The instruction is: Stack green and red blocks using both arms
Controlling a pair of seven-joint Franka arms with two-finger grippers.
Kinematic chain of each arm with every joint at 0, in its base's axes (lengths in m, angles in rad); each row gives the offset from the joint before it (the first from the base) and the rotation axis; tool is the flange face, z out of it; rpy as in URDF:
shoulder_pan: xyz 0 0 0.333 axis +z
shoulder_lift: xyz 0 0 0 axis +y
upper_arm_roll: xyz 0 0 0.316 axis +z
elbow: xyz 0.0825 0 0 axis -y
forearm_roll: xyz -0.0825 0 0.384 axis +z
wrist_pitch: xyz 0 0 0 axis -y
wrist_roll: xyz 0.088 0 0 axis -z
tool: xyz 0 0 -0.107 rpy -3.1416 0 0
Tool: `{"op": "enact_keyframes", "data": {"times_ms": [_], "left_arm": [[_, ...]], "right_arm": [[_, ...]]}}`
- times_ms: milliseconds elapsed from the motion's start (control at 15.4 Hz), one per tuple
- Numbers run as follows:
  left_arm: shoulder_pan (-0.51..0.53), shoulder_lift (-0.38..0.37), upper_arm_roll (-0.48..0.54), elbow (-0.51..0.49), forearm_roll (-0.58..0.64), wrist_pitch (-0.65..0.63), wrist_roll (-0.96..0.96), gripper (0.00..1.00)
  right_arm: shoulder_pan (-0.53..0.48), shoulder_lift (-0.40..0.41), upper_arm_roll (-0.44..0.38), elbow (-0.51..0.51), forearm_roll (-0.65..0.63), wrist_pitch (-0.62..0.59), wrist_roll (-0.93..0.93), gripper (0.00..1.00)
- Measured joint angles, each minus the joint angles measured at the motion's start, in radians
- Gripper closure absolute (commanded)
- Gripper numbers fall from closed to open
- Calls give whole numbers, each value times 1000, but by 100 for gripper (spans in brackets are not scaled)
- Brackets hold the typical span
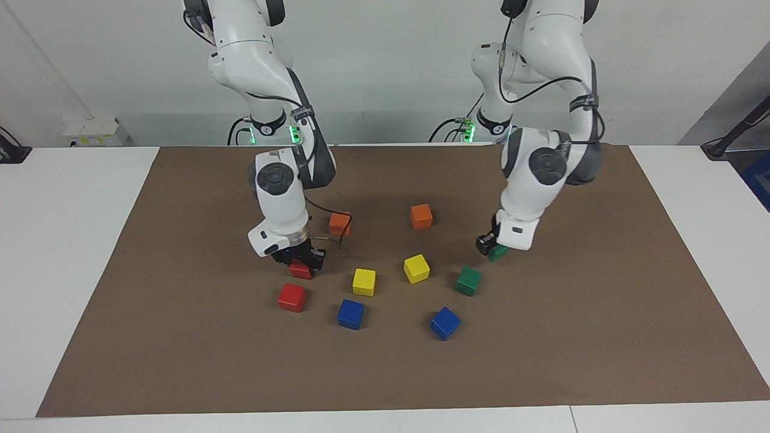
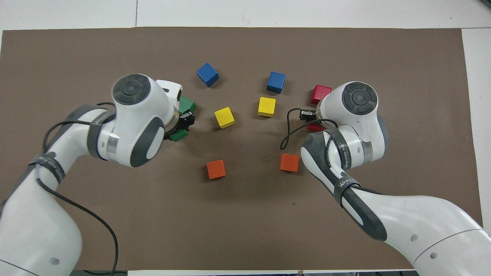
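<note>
Blocks of the task lie in two pairs: red ones toward the right arm's end, green ones toward the left arm's. The right gripper (image 1: 299, 263) is low on one red block (image 1: 301, 270), jaws seemingly pinching it; the other red block (image 1: 292, 297) lies near. The left gripper (image 1: 488, 245) is likewise at a green block (image 1: 497, 252), whether gripping I cannot tell; the second green block (image 1: 468, 281) waits nearby.

— What covered the white table (image 1: 72, 270)?
— A brown paper mat (image 1: 180, 361). At mid-frame on it sat two small orange cubes (image 1: 421, 216), two yellow (image 1: 416, 268), two blue (image 1: 444, 323), one red (image 1: 292, 297), one green (image 1: 468, 281).
</note>
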Motion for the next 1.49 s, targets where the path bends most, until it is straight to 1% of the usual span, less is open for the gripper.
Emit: {"op": "enact_keyframes", "data": {"times_ms": [130,195,325,455,584,714,909,974,1039,1169,1234,1299,1429,1494], "left_arm": [[94,-2,2,-1,-1,-5,221,100],[126,-2,2,-3,-1,-3,290,100],[162,0,0,-13,-1,5,385,100],[179,1,0,-37,-1,20,454,100],[184,3,0,-62,-1,50,519,100],[200,8,0,-82,-1,104,556,100],[215,19,-1,-93,-1,156,556,100],[215,21,-3,-104,-1,179,543,100],[215,23,-6,-121,-1,201,529,100],[213,23,-14,-166,-1,242,512,100],[213,15,-15,-184,-1,263,511,77],[213,8,-15,-199,-1,280,511,1],[213,2,-15,-211,-1,297,511,0],[213,3,-15,-213,-1,298,511,0]], "right_arm": [[-11,-3,-3,0,0,-3,-29,100],[-30,-9,-6,0,0,-11,-71,100],[-113,-28,-8,-4,0,-40,-206,100],[-217,-54,-10,-29,0,-48,-348,100],[-289,-69,-11,-53,2,-41,-441,100],[-325,-71,-11,-67,2,-26,-482,100],[-355,-71,-11,-108,5,28,-525,100],[-362,-73,-10,-113,8,41,-536,92],[-367,-73,-10,-115,8,46,-541,1],[-369,-73,-10,-116,9,50,-543,0],[-368,-73,-9,-115,9,54,-543,0],[-367,-74,-7,-110,9,54,-543,0],[-355,-79,-1,-75,8,14,-543,0],[-340,-83,-1,-34,8,-44,-537,0]]}}
